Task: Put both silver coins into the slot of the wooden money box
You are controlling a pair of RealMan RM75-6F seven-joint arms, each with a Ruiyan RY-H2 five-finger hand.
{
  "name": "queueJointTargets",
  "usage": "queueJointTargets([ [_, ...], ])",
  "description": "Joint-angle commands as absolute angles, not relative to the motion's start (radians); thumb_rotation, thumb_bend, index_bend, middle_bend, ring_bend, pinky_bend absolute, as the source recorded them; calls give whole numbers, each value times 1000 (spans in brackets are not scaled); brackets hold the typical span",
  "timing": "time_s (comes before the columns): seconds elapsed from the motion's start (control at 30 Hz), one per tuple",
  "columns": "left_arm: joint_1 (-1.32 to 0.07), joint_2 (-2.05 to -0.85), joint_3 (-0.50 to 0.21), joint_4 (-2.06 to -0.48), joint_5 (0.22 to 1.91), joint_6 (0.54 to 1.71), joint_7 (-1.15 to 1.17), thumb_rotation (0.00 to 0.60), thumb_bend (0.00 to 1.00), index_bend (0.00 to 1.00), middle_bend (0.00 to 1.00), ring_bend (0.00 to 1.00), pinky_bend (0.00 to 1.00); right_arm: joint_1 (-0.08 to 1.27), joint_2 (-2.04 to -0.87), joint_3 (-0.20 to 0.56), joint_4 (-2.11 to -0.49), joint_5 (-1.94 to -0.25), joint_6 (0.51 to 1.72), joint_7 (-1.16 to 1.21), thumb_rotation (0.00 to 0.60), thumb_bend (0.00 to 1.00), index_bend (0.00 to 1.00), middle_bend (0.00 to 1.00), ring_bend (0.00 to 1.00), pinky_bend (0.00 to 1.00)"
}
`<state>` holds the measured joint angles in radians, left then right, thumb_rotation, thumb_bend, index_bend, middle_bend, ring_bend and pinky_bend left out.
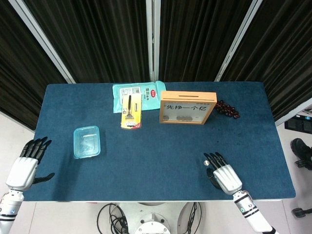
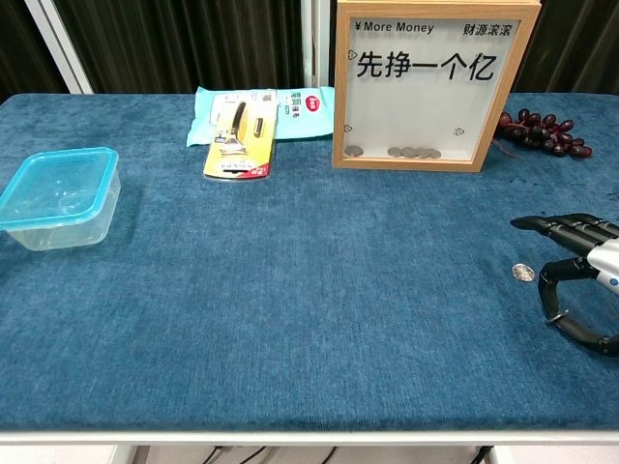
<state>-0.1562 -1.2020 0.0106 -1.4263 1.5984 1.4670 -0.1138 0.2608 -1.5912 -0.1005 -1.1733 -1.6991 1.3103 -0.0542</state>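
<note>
The wooden money box [image 1: 187, 107] [image 2: 435, 87] stands upright at the back of the table, its slot [image 1: 187, 92] on top, with several coins behind its clear front. One silver coin [image 2: 523, 273] lies on the blue cloth just left of my right hand [image 1: 222, 173] [image 2: 580, 280]. A second silver coin [image 2: 553, 315] shows as a small glint pinched between that hand's curled finger and thumb, low at the table; its other fingers are stretched out. My left hand [image 1: 24, 165] hovers off the table's left edge, fingers apart and empty.
A clear blue plastic box [image 1: 87, 142] [image 2: 58, 198] sits at the left. A yellow razor card [image 1: 130, 112] [image 2: 237, 145] lies on a teal wipes pack [image 1: 141, 92] beside the money box. Dark grapes [image 1: 228, 109] [image 2: 542, 130] lie to its right.
</note>
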Motion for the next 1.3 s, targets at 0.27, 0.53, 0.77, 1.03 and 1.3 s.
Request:
queueJointTargets([
  [0.27,-152,-1201,11,-1425,1601,1477,-116,600,48,0,0,0,0,269,-1570,-69,-1204,-1694,1351,-18,600,399,683,0,0,0],
  [0.53,-149,-1197,11,-1433,1611,1490,-112,600,48,0,0,0,0,338,-1433,80,-1429,-1662,1403,10,600,397,719,7,0,0],
  [0.77,-152,-1198,14,-1444,1624,1493,-101,600,48,0,0,0,0,446,-1300,271,-1665,-1531,1323,-58,600,423,751,15,0,0],
  [1.03,-149,-1188,17,-1466,1626,1496,-86,600,48,0,0,0,0,626,-1237,461,-1755,-1152,1085,-207,600,430,767,23,0,0],
  [1.3,-150,-1180,17,-1480,1625,1490,-77,600,47,0,0,0,0,809,-1278,514,-1700,-834,991,-405,600,437,775,31,0,0],
])
